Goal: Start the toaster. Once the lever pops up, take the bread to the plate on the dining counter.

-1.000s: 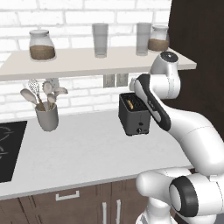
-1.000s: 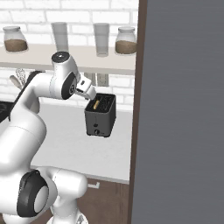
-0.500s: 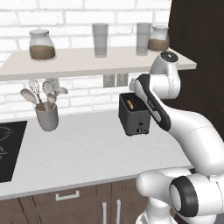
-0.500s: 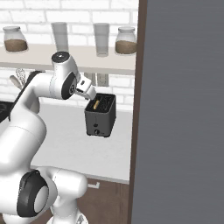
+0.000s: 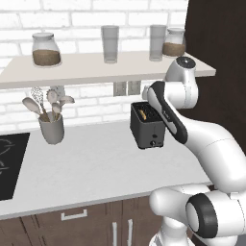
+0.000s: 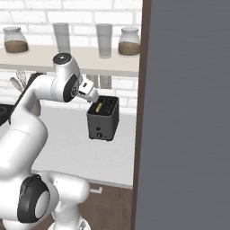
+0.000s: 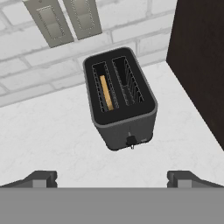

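The black two-slot toaster stands on the white worktop against the brick wall. A slice of bread sits sunk in one slot, the left one in the hand view; the other slot is empty. A small dark lever shows on the toaster's front face. My gripper hovers above and just in front of the toaster, open, with nothing between its fingertips. The plate and the dining counter are out of view.
A grey utensil cup stands left on the worktop beside a black cooktop. A shelf with jars and glasses hangs above. A tall dark cabinet flanks the toaster's right. Wall outlets sit behind it.
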